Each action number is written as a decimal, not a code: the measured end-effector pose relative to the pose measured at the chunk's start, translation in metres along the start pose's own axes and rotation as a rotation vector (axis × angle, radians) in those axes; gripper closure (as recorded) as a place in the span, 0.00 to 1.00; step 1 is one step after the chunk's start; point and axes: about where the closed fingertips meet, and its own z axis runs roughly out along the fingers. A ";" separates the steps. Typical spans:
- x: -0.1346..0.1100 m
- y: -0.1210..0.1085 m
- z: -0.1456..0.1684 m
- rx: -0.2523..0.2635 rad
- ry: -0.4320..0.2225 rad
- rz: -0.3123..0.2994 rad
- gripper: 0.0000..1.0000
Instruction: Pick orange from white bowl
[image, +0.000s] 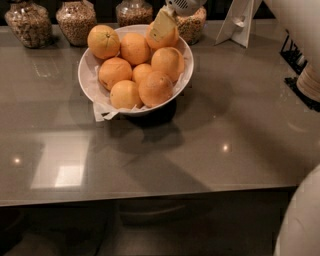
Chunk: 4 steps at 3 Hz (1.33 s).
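The white bowl (87, 80) stands on the grey counter, lined with white paper and piled with several oranges. My gripper (162, 26) comes down from the top edge over the bowl's back right side. Its cream tip lies against the orange (170, 40) at the back right of the pile and partly hides it. The other oranges lie untouched; one at the back left (104, 41) sits highest.
Glass jars of grain (76, 21) line the back edge behind the bowl. A white stand (240, 22) is at the back right, and dark racks with a cup (310, 82) are at the right edge. My white arm (300, 220) fills the lower right corner.
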 end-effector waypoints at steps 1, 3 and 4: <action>-0.007 -0.005 0.025 -0.015 0.009 0.008 0.26; -0.002 -0.010 0.043 -0.023 0.039 0.024 0.27; 0.006 -0.012 0.050 -0.023 0.065 0.036 0.27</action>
